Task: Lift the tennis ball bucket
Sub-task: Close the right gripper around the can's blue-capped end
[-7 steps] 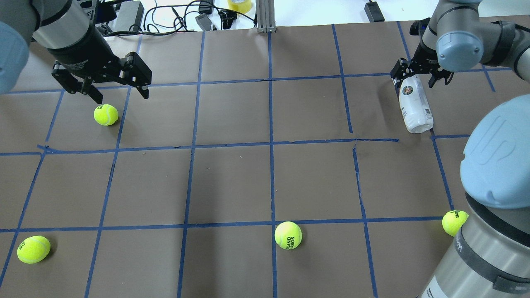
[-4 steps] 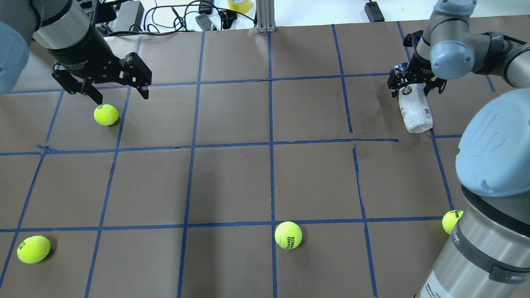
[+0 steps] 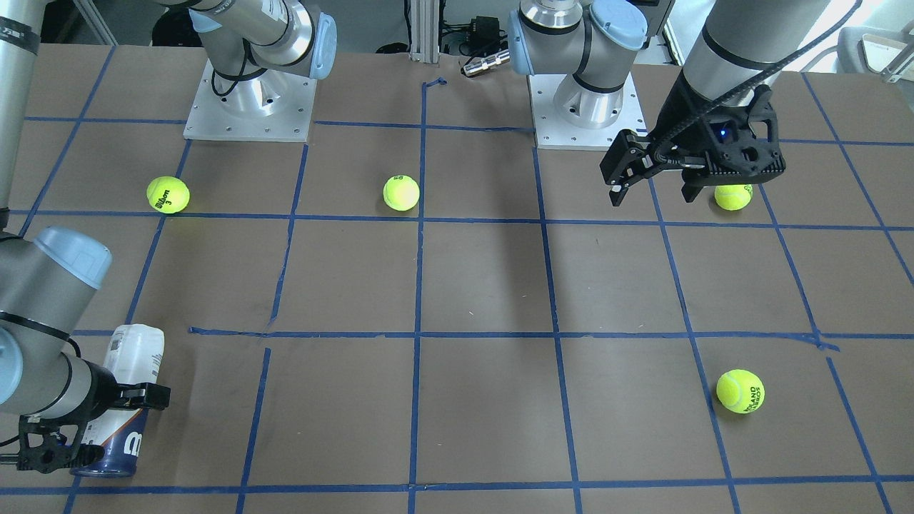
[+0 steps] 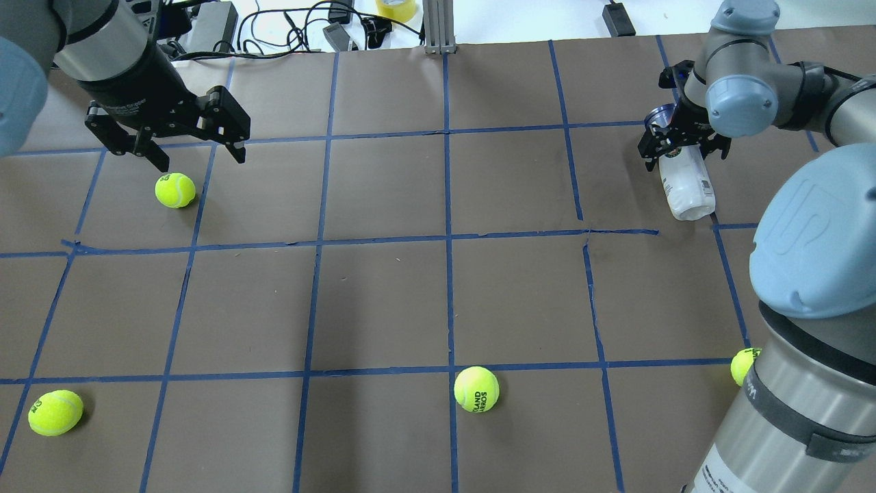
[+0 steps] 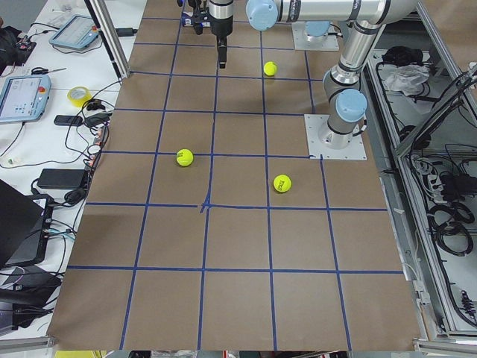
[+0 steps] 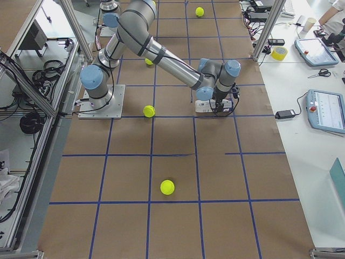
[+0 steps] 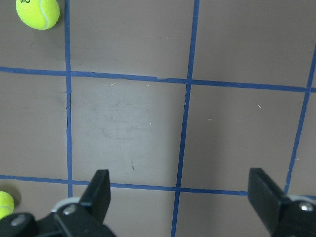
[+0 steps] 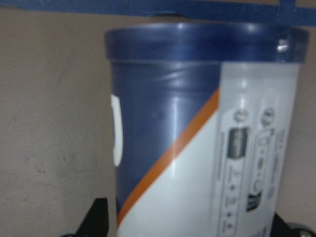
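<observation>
The tennis ball bucket (image 4: 688,188) lies on its side at the table's far right, a clear can with a white and navy label. It also shows in the front view (image 3: 128,357) and fills the right wrist view (image 8: 197,148), navy rim at the top. My right gripper (image 4: 683,149) is open and low over the can's navy end, one finger on each side, close to its walls. It also shows in the front view (image 3: 96,427). My left gripper (image 4: 202,161) is open and empty, hovering just beyond a tennis ball (image 4: 174,190) at the far left.
Other tennis balls lie at the near left (image 4: 55,412), the near middle (image 4: 476,389) and beside my right arm's base (image 4: 742,364). Cables, a tape roll (image 4: 395,8) and a metal post (image 4: 439,27) sit along the far edge.
My right gripper has come down and shifted slightly left over the can's navy end, still open. The can has not moved. The left arm has not moved.
</observation>
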